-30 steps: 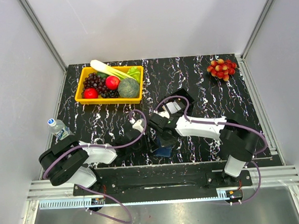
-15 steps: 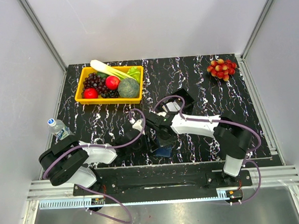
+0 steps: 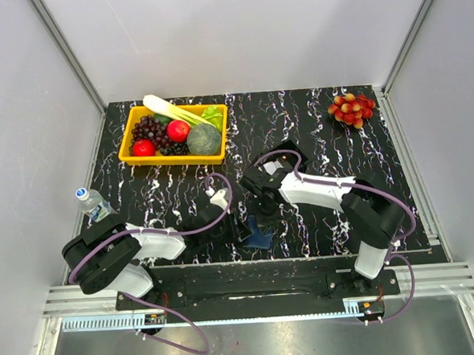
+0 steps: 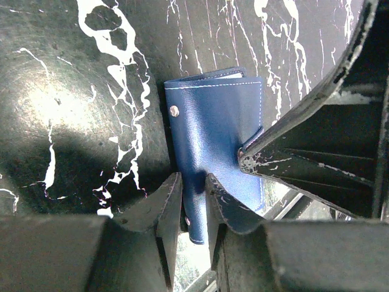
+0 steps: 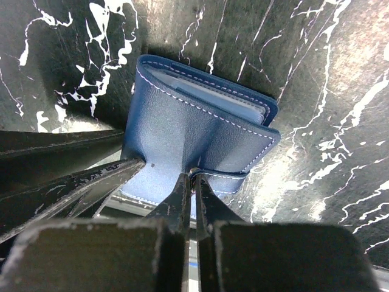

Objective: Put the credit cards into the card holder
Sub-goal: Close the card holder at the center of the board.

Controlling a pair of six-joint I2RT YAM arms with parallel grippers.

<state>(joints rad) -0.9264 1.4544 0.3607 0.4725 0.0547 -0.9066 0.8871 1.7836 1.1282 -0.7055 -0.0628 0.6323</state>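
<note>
The dark-blue card holder (image 3: 260,234) is folded shut and held up off the table near the front edge, between both arms. My left gripper (image 4: 193,182) (image 3: 238,228) is shut on the card holder's (image 4: 213,121) near edge. The right arm's finger (image 4: 285,143) touches its closing flap. In the right wrist view my right gripper (image 5: 193,175) (image 3: 264,213) is shut on the snap strap of the card holder (image 5: 182,115). Pale edges of the inner sleeves (image 5: 209,92) show inside the fold.
A yellow basket (image 3: 136,159) of fruit and vegetables sits at the back left. A red fruit cluster (image 3: 352,108) lies at the back right. A water bottle (image 3: 93,204) lies at the left edge. A black tray (image 3: 290,153) sits behind the right arm.
The right gripper has drawn back a little toward the right with the strap. The card holder now stands more upright between the two grippers. The left arm has barely moved.
</note>
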